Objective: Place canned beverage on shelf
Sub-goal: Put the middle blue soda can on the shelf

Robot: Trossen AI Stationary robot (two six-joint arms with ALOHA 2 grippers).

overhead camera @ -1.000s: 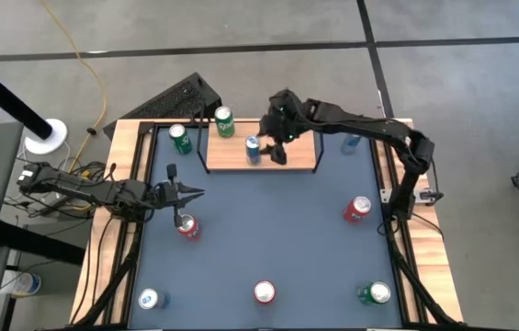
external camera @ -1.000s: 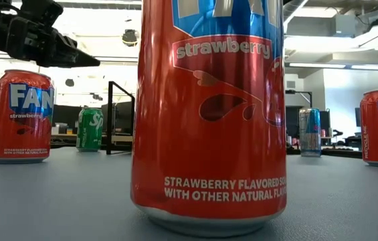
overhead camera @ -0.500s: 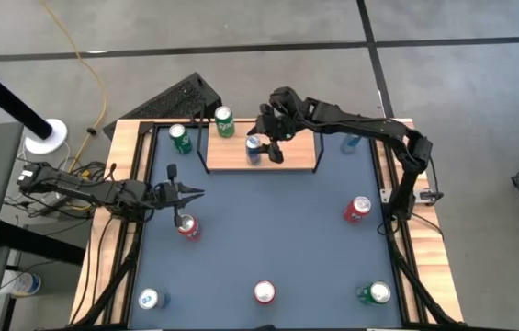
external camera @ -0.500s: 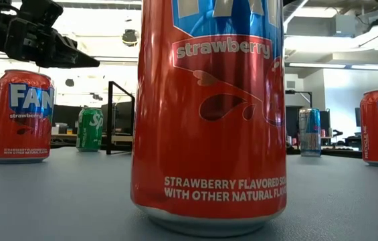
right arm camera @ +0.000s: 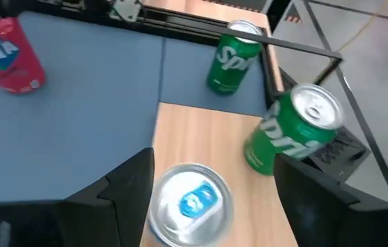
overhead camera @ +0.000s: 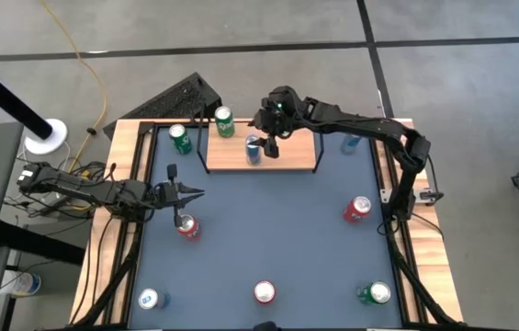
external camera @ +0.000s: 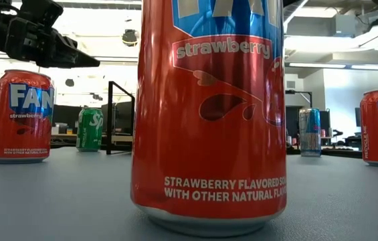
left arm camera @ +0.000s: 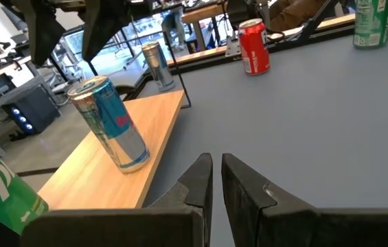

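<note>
The right gripper (overhead camera: 265, 140) hung over the shelf (overhead camera: 291, 156), its jaws spread wide on either side of the blue can (overhead camera: 253, 150) and clear of it; the right wrist view looked straight down on that can's silver top (right arm camera: 191, 203) between the two dark fingers (right arm camera: 121, 180). Compared with a second before, the gripper had drawn back and up from the can, moving toward the shelf's far edge, while the can itself stood upright in the same spot on the board, near its middle. A green can (overhead camera: 225, 121) stood at the shelf's far left corner, and another green can (overhead camera: 180, 139) stood on the table (overhead camera: 277, 221) just outside the wire frame. The left gripper (overhead camera: 188, 194) had not moved: it hovered near the table's left side, just above a red can (overhead camera: 187, 226), jaws together and holding nothing. The other cans on the table lay as before.
</note>
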